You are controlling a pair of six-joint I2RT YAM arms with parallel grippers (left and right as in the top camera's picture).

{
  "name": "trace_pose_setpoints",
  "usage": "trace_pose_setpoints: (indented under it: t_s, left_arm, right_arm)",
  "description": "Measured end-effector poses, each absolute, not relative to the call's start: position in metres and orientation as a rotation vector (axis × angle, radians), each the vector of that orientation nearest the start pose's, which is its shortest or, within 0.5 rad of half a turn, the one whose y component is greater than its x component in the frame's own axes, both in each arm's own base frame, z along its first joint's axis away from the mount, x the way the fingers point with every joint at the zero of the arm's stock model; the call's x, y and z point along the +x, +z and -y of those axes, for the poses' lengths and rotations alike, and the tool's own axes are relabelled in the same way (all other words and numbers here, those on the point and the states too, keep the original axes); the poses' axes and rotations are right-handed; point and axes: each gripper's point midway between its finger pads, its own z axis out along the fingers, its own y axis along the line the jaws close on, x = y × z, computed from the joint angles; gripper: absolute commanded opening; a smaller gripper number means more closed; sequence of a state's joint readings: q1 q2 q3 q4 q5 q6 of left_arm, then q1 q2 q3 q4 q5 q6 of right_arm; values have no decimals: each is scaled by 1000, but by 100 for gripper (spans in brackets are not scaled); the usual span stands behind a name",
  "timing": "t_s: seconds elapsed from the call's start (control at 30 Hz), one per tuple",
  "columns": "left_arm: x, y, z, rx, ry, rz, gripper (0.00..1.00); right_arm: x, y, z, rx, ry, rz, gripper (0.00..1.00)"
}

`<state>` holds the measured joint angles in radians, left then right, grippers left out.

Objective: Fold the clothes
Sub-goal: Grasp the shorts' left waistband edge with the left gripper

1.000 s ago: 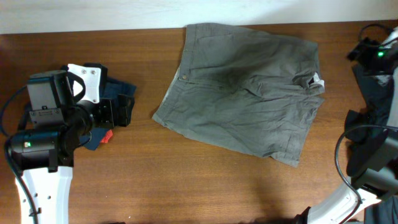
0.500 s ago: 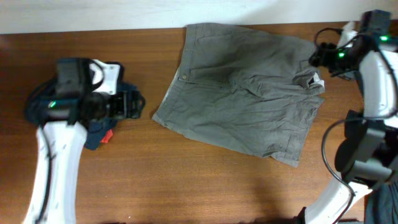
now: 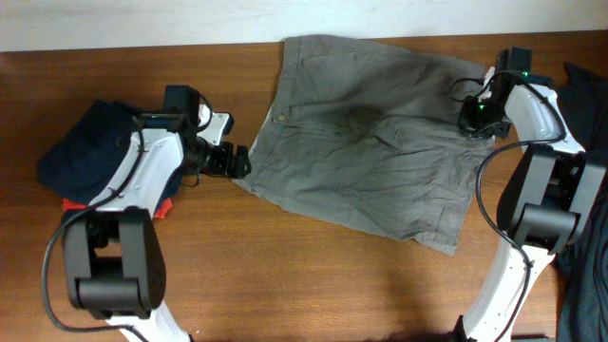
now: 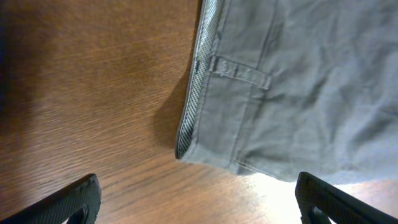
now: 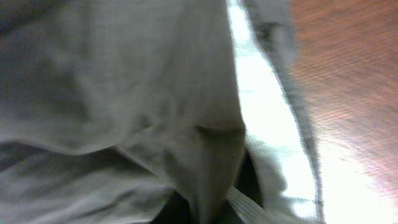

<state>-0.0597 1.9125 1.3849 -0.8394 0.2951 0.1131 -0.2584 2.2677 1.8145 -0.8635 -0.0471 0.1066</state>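
Observation:
Grey-green shorts (image 3: 370, 142) lie spread flat on the wooden table (image 3: 285, 275), waistband to the left. My left gripper (image 3: 237, 161) hovers just off the lower left corner of the waistband. Its jaws are wide open and hold nothing. In the left wrist view the waistband and a belt loop of the shorts (image 4: 298, 81) sit ahead of the left gripper (image 4: 199, 202), with bare wood between the dark fingertips (image 4: 74, 202). My right gripper (image 3: 472, 119) is down on the upper right edge of the shorts. Up close, the right gripper (image 5: 211, 211) is shut on a fold of the shorts (image 5: 124, 93).
A dark navy pile of clothes (image 3: 90, 142) with a red item (image 3: 163, 209) under it lies left of the left arm. More dark clothing (image 3: 589, 95) hangs at the right edge. The table's far edge meets a white wall (image 3: 142, 24) just above the shorts.
Both arms swung in from the table's sides to the shorts. The right gripper came down on the upper right edge and shut on the cloth. The left gripper reached the waistband corner, still open.

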Motion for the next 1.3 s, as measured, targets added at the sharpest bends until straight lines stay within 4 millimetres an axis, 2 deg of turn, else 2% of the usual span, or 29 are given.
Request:
trace_pose_setpoints:
  t_s: [0.1, 0.2, 0.23, 0.27, 0.37, 0.47, 0.53, 0.57, 0.63, 0.67, 0.7, 0.73, 0.83, 0.87, 0.97, 1.07, 1.13, 1.17, 1.2, 1.3]
  left_arm:
    - [395, 42, 74, 291, -428, -2915, 99]
    - [394, 29, 74, 288, -433, -2941, 99]
    - [395, 25, 74, 287, -434, -2947, 99]
    - [396, 22, 74, 287, -434, -2949, 99]
    - [398, 13, 74, 287, -435, -2953, 99]
    - [405, 14, 76, 295, -437, -2921, 99]
    - [411, 15, 81, 313, -439, -2891, 89]
    - [414, 16, 84, 333, -438, -2875, 79]
    - [418, 17, 93, 385, -439, -2847, 66]
    - [419, 17, 97, 404, -438, -2836, 55]
    - [420, 18, 102, 431, -438, -2823, 51]
    - [420, 18, 107, 458, -435, -2813, 37]
    - [417, 14, 120, 519, -424, -2811, 5]
    - [415, 10, 122, 541, -410, -2822, 1]
    - [407, 1, 121, 558, -350, -2876, 1]
    - [401, -2, 107, 476, -220, -2961, 0]
    - [395, -2, 90, 365, -93, -3027, 1]
    - [392, -2, 82, 322, -43, -3049, 1]
    - [389, -2, 71, 260, 10, -3074, 1]
    - [385, -2, 44, 91, 100, -3110, 1]
  right_arm:
    - [476, 24, 135, 549, -61, -2850, 8]
    - [467, 23, 151, 597, -89, -2858, 29]
    - [464, 23, 157, 613, -91, -2859, 44]
    - [461, 23, 164, 626, -90, -2860, 52]
    - [452, 22, 178, 690, -66, -2859, 61]
    - [447, 21, 181, 714, -43, -2868, 63]
    - [446, 21, 176, 712, -12, -2878, 63]
    - [446, 21, 173, 709, 8, -2882, 63]
    - [445, 21, 167, 707, 54, -2889, 63]
    - [443, 24, 160, 705, 98, -2898, 63]
    - [442, 25, 159, 705, 109, -2899, 63]
    - [440, 29, 155, 705, 134, -2904, 63]
    - [434, 47, 144, 701, 205, -2904, 64]
    - [431, 55, 140, 700, 227, -2903, 64]
    - [424, 77, 132, 697, 268, -2897, 64]
    - [411, 89, 124, 707, 300, -2924, 61]
    - [402, 90, 120, 721, 317, -2953, 54]
    - [400, 90, 119, 725, 324, -2961, 44]
    - [399, 88, 117, 719, 329, -2970, 39]
    - [391, 80, 111, 729, 347, -3000, 40]
